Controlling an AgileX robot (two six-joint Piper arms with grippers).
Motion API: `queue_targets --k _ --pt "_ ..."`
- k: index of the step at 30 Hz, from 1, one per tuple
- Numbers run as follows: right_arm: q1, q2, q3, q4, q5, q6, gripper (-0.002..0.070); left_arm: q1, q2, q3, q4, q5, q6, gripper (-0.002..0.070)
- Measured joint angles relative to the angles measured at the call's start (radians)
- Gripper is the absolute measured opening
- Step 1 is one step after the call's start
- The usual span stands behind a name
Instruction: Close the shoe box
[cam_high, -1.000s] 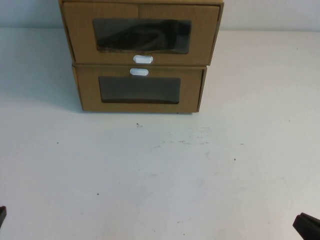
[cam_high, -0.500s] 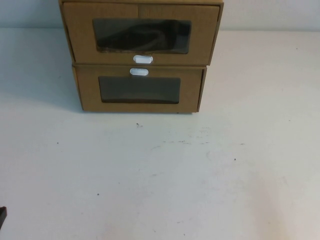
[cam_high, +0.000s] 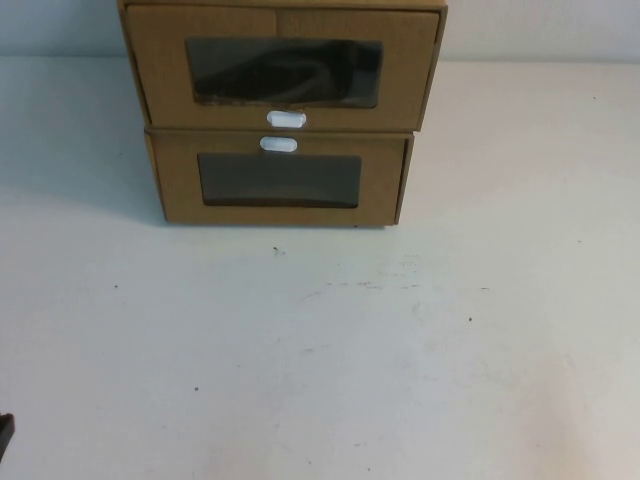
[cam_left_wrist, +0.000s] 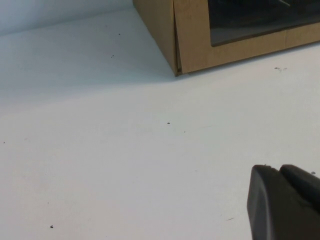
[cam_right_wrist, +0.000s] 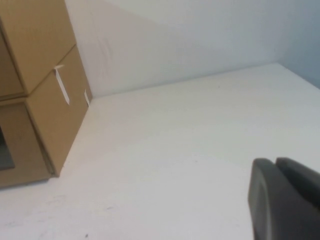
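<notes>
Shoe box (cam_high: 281, 66) untouched (both pincers low, well apart; spread unclear): left pincer (cam_left_wrist: 285, 205), right pincer (cam_right_wrist: 285, 200).

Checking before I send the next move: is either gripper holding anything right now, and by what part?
Nothing is held. The left gripper and right gripper sit near the table's near edge, well short of the shoe box.

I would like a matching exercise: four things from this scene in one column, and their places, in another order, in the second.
1. shoe box
2. lower box
3. left hand
4. right hand

A. on the table, under the other box
B. near left corner of the high view
C. only in its own wrist view
D. stacked on top

Pairs: 1-D, 2-A, 3-B, 4-C
</notes>
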Motion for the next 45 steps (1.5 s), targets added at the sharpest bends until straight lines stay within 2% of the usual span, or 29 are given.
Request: queue_targets --k 2,5,9,13,36,39,45 --pt "0.000 0.000 0.000 0.095 0.031 -0.105 -0.0011 0.000 0.000 0.000 0.000 0.000 0.000 -0.0002" --pt "0.000 0.000 0.000 0.331 0.089 -0.397 -0.0011 0.000 0.000 0.000 0.000 0.000 0.000 -0.0002" --pt "0.000 0.000 0.000 0.432 0.174 -0.531 -0.0011 0.000 0.000 0.000 0.000 0.000 0.000 -0.0002" --pt "0.000 0.000 0.000 0.451 0.260 -0.553 -0.0011 0.000 0.000 0.000 0.000 0.000 0.000 -0.0002" --pt "0.000 0.000 0.000 0.457 0.264 -0.557 -0.0011 0.000 0.000 0.002 0.003 0.000 0.000 -0.0002" --pt "0.000 0.000 0.000 0.457 0.264 -0.557 -0.0011 0.000 -0.005 0.009 0.093 -0.023 -0.053 -0.0002" --pt "0.000 0.000 0.000 0.459 0.264 -0.557 -0.0011 0.000 -0.086 0.010 0.435 -0.048 -0.432 -0.0002"
